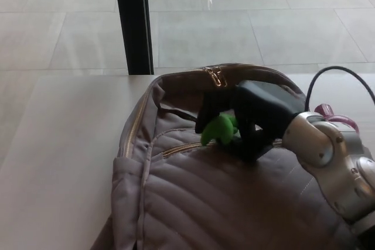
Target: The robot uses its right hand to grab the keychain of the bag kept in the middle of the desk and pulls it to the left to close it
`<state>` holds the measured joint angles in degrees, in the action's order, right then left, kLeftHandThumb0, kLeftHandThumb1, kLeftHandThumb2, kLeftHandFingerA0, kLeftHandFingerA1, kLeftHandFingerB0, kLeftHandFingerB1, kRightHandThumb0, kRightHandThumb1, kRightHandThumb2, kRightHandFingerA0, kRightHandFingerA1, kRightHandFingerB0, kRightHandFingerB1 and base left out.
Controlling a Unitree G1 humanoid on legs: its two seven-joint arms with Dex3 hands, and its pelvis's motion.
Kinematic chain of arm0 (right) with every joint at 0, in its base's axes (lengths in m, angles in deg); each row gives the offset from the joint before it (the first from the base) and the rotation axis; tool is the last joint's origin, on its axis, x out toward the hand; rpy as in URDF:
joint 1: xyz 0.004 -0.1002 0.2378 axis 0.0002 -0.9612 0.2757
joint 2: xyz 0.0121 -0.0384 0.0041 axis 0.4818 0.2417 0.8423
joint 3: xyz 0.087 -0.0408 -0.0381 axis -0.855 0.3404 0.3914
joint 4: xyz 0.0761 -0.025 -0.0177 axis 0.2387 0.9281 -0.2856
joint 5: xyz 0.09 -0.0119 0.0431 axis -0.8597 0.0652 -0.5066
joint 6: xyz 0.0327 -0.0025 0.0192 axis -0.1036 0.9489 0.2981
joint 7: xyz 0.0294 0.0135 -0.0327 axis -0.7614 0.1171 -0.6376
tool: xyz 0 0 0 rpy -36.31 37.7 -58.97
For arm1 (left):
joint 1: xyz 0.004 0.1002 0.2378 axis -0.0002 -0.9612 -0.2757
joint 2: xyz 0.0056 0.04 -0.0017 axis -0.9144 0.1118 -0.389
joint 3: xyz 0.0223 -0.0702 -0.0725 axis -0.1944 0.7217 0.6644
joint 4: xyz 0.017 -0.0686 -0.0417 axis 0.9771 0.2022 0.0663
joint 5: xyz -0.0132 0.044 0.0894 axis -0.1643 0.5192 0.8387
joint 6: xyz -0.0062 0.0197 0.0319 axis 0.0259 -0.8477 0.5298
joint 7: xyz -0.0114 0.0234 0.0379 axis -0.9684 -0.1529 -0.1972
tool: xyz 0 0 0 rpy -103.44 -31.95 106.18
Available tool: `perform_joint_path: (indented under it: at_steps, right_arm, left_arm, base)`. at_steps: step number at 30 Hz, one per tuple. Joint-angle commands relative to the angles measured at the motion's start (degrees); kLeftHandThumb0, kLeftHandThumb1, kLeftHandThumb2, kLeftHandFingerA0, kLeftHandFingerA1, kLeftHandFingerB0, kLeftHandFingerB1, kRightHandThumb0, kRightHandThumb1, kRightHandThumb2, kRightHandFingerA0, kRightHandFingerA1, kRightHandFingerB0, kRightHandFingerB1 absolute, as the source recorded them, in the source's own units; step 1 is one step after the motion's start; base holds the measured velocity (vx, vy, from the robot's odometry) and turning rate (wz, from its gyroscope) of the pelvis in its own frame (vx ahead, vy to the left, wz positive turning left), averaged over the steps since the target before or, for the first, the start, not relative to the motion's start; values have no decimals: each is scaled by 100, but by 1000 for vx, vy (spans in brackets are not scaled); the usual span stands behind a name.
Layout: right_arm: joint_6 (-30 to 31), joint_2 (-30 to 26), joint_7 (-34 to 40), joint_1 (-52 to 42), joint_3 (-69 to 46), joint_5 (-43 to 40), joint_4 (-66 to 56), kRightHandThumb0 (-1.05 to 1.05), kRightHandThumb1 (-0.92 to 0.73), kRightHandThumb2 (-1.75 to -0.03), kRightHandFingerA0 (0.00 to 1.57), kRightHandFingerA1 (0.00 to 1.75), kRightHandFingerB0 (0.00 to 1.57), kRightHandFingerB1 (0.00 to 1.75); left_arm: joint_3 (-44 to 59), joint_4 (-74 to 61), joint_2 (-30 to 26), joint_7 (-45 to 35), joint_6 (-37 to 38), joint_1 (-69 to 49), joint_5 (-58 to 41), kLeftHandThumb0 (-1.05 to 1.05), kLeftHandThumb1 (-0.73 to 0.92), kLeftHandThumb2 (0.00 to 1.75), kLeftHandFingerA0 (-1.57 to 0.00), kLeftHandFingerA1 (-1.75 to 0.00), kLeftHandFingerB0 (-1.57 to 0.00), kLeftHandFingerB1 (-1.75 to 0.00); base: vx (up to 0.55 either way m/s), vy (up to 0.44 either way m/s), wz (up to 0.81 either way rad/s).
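We see the pale surface (58, 144) carrying a grey quilted bag (205, 203) at its middle. The right robot hand (258, 115) lies across the bag's upper front, its black fingers pinching the green keychain (220, 128). The keychain sits at the hand's left end, just above the zipper (181, 149). That gold zipper runs leftward and slightly down from the hand, so we judge the pull goes that way. The left robot hand is out of view.

The backpack (222, 197) is made of matt quilted cloth, with a shiny gold metal zip (184, 149). The keychain (220, 129) and the black right hand (249, 115) are finished matt.
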<state>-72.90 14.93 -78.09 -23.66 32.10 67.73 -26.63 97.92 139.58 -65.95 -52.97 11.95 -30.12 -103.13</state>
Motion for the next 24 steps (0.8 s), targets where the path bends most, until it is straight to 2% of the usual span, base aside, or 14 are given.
perform_joint_path:
  at_steps: [1,2,5,8,11,12,14,15,19,20,24]
  right_arm:
    - [-27,123,-37,126,229,298,69,-26,-53,-110,91,171,85,121]
    - [-77,212,11,126,255,261,158,-27,-49,-117,92,175,83,159]
    - [-72,358,46,133,279,239,261,-28,-50,-115,93,175,82,161]
    - [-124,532,76,303,427,370,414,-29,-47,-118,98,175,84,155]
    - [-31,600,11,364,508,489,417,-30,-49,-115,95,175,82,153]
    - [-121,581,58,366,563,556,408,-30,-51,-111,93,175,82,145]
    - [-53,612,-19,396,606,559,404,-27,-51,-114,95,175,81,154]
    - [-76,619,-18,402,618,554,422,-29,-50,-115,95,175,81,157]
    - [-336,679,154,475,706,615,660,-30,-54,-112,95,175,81,157]
    - [-342,711,161,505,717,634,638,-27,-55,-105,93,175,77,152]
    - [-277,904,215,625,714,655,704,-28,-52,-110,94,175,81,158]
  left_arm:
    - [-15,1,-94,23,163,-9,-54,-105,92,99,-103,-115,-97,-113]
    - [-22,-16,-97,26,152,-15,-50,-105,92,99,-99,-117,-94,-115]
    - [-25,-18,-100,47,119,-12,-51,-105,92,99,-99,-117,-95,-114]
    - [-26,-8,-89,26,130,12,-58,-105,92,99,-99,-117,-96,-114]
    - [-48,7,-96,-1,169,37,-41,-105,92,101,-104,-116,-96,-112]
    - [-54,-9,-98,-2,178,34,-40,-105,92,97,-103,-114,-98,-112]
    - [-71,-36,-99,35,178,27,-28,-105,92,102,-104,-117,-98,-114]
    - [-74,-31,-103,38,172,31,-31,-105,92,99,-97,-119,-95,-115]
    - [-72,-32,-116,43,145,28,-49,-105,92,103,-94,-122,-90,-118]
    - [-58,-22,-114,18,133,39,-71,-105,92,99,-95,-120,-94,-116]
    - [-51,-9,-109,26,92,90,-85,-105,92,98,-97,-119,-96,-116]
  base:
    - [0,0,0]
    - [0,0,0]
    - [0,0,0]
    - [0,0,0]
    - [0,0,0]
    - [0,0,0]
    - [0,0,0]
    - [0,0,0]
    - [0,0,0]
    - [0,0,0]
    - [0,0,0]
